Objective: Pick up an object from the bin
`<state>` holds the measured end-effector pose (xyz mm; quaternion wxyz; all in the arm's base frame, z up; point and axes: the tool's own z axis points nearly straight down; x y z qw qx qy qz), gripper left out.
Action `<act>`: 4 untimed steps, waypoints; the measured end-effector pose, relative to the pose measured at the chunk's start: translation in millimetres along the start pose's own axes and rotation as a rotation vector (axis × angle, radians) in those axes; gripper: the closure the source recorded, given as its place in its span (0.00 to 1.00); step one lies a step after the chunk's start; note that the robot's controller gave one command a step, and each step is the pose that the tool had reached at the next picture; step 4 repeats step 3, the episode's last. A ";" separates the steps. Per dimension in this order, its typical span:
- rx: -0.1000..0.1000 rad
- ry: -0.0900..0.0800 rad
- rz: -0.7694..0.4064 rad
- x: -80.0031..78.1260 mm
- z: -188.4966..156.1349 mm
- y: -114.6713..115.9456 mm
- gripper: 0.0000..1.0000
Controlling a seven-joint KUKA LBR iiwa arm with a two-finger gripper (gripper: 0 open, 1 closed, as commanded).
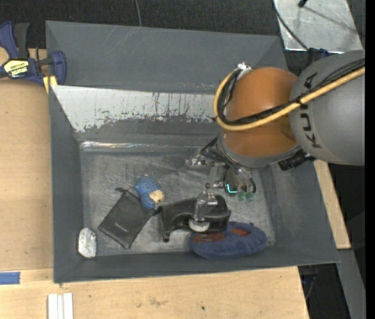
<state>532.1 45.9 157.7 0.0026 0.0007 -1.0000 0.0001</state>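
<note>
Camera view, L to R: small silvery lump (86, 242) in lower-left corner of bin (68, 198); dark flat pouch (124, 219); blue-and-tan toy (149, 193) just up-right of it; black angled piece (172, 219) at lower centre. Next, gripper (208, 212) sits low over that piece's right end; claw state: can't tell. Dark-blue soft lump (233, 241) lies just below, lower right.

Black angular plastic piece (172, 219) is seen lying flat on the floor of the bin (64, 198), front-centre, its right end tucked under the gripper (208, 215). Dark blue soft pouch (235, 242) is slumped along the front wall, just right of it. A small round white-and-red part (199, 225) is lodged between the 2; its kind cannot be told.
</note>
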 end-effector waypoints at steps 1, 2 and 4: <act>-0.008 -0.006 0.135 15.4 62.4 -36.3 0.00; -0.009 0.016 0.135 19.5 62.8 -36.0 1.00; 0.001 -0.008 -0.365 9.5 -77.3 -30.3 1.00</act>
